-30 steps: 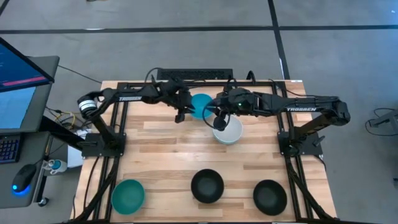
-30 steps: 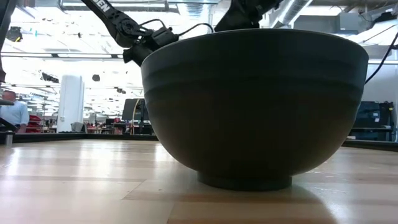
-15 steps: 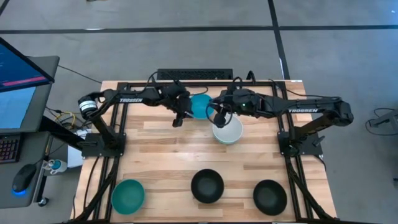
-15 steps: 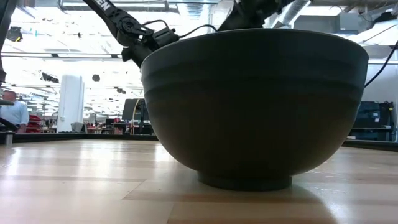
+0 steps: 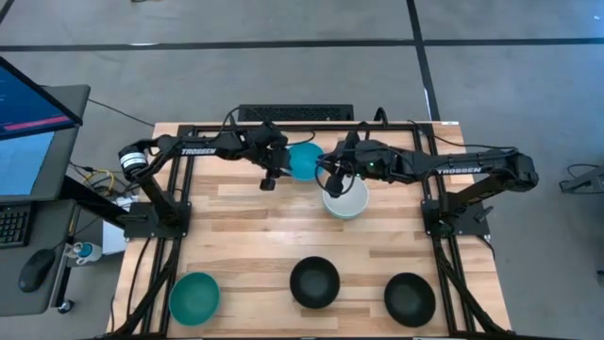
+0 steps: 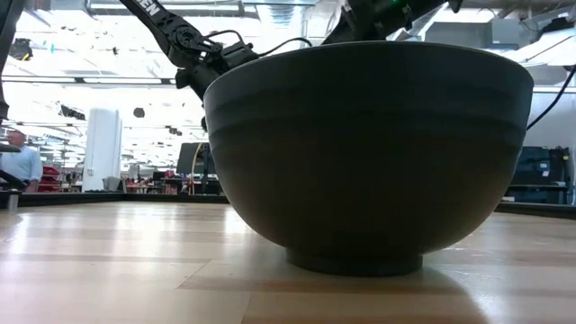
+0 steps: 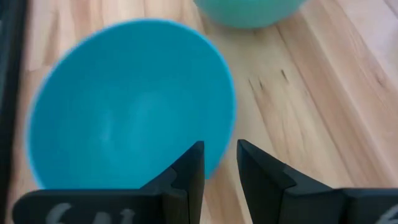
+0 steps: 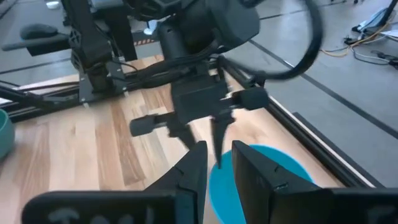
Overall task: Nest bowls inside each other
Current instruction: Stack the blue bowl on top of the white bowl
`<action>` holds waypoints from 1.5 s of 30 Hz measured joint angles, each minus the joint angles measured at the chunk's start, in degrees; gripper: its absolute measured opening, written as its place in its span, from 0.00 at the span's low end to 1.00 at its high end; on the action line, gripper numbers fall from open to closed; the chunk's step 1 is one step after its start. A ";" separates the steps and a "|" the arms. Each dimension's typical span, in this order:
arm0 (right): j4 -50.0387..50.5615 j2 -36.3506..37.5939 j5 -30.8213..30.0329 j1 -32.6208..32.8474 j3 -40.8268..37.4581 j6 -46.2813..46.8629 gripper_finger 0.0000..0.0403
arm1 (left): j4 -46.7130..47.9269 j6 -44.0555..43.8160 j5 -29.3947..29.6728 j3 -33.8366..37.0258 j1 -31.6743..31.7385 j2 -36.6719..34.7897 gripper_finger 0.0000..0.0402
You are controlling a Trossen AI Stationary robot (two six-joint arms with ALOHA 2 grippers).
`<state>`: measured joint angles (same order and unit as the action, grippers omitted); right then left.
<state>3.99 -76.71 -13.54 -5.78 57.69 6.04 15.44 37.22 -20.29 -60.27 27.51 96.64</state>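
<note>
A black bowl (image 6: pixel 369 153) stands upright on the wooden desk (image 6: pixel 108 270), close to the camera, and fills most of the picture. A dark robot arm (image 6: pixel 175 40) comes in above its rim on one side, and part of a second arm (image 6: pixel 382 13) shows above the rim on the other. No tool tip can be made out. Far behind, a person (image 6: pixel 16 162) is at the room's edge.

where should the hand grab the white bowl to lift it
Take the white bowl by its rim, coming straight down from above. It sits upright with its mouth open, so one finger can go inside the wall and one outside. The near edge looks freest, since the right hand hangs over the far edge beside the blue bowl.
</note>
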 joint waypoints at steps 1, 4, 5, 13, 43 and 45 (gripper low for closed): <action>0.03 0.05 0.00 -0.14 0.00 0.00 0.24 | 0.45 0.06 -0.01 0.00 -0.05 0.00 0.22; -0.17 0.28 0.00 -0.48 0.00 0.01 0.24 | 0.50 0.24 -0.04 0.00 -0.13 0.00 0.22; -0.17 0.28 0.00 -0.46 0.00 0.01 0.24 | 0.50 0.84 0.00 0.00 -0.09 0.00 0.22; -0.74 0.28 0.02 0.54 0.02 0.05 0.24 | -0.90 2.88 0.12 -0.02 0.24 6.25 0.22; 5.59 7.81 -0.71 -1.42 0.09 -2.10 0.24 | 3.77 2.82 2.81 -11.41 -1.14 7.85 0.00; 7.74 8.91 -0.82 -1.49 0.10 -2.06 0.24 | 2.78 2.83 4.58 -11.41 -1.41 7.85 0.00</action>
<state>11.73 -67.79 -14.36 -7.27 57.79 3.98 18.22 40.05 -15.72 -71.68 26.09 104.49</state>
